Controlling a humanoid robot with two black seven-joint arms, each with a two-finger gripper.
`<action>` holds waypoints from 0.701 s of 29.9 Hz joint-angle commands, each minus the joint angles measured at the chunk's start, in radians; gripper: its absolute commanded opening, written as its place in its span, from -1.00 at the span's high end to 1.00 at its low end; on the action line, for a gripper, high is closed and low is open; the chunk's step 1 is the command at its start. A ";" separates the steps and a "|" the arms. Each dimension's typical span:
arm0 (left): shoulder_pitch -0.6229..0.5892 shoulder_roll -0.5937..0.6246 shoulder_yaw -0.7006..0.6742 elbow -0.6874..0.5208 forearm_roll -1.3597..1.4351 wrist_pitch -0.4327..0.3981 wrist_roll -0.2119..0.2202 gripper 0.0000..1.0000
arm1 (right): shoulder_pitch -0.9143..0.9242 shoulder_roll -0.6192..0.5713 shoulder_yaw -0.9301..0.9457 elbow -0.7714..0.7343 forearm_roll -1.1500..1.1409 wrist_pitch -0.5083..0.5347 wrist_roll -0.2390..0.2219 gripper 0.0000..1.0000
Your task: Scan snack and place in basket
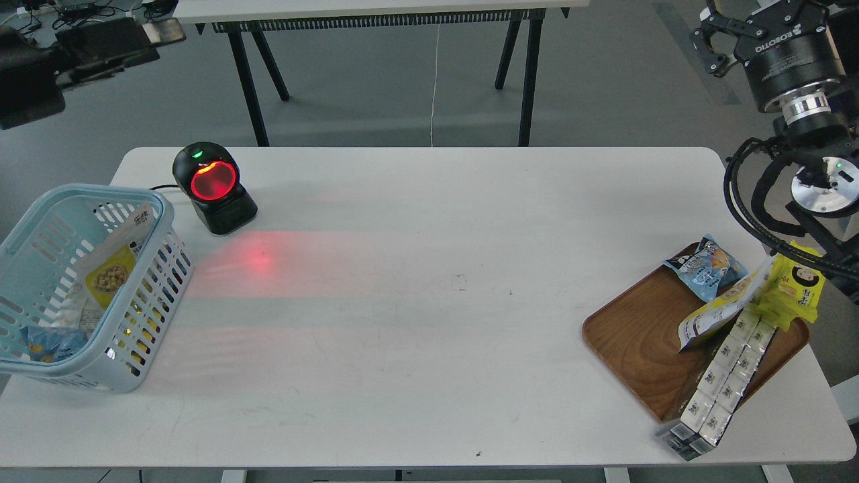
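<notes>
The snack (111,270), a yellow and white-grey pouch with a round picture of beans, leans inside the light blue slotted basket (158,282) at the table's left edge. Nothing holds it. My left gripper (158,32) is a dark blur at the top left, high above and behind the basket, away from the pouch; its fingers cannot be told apart. My right gripper (715,40) is at the top right, high above the table's right end, open and empty, partly cut off by the frame's top edge.
A black scanner (215,188) with a glowing red window stands right of the basket and casts red light on the table. A brown wooden tray (637,335) at the right holds a blue packet (704,268), a yellow cartoon-face pack (797,287), another pouch (718,314) and a strip of white packs (721,376).
</notes>
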 commanded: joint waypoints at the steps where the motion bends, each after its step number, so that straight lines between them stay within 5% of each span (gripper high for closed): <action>1: 0.000 -0.121 -0.086 0.075 -0.211 -0.019 0.000 -1.00 | 0.014 0.010 0.032 -0.034 0.000 0.001 0.000 -0.97; 6: -0.022 -0.268 -0.137 0.262 -0.467 -0.045 0.005 -1.00 | 0.009 0.010 0.045 -0.038 0.001 0.008 0.000 -0.96; 9: -0.056 -0.382 -0.165 0.403 -0.573 -0.083 0.080 -1.00 | 0.006 0.012 0.047 -0.041 0.001 0.011 0.000 -0.96; 17: -0.108 -0.635 -0.249 0.786 -0.861 -0.109 0.198 -1.00 | 0.006 0.036 0.071 -0.083 0.006 0.013 0.000 -0.98; 21: -0.106 -0.690 -0.269 0.856 -1.077 -0.109 0.289 -1.00 | 0.005 0.055 0.116 -0.120 0.006 0.016 -0.076 -0.98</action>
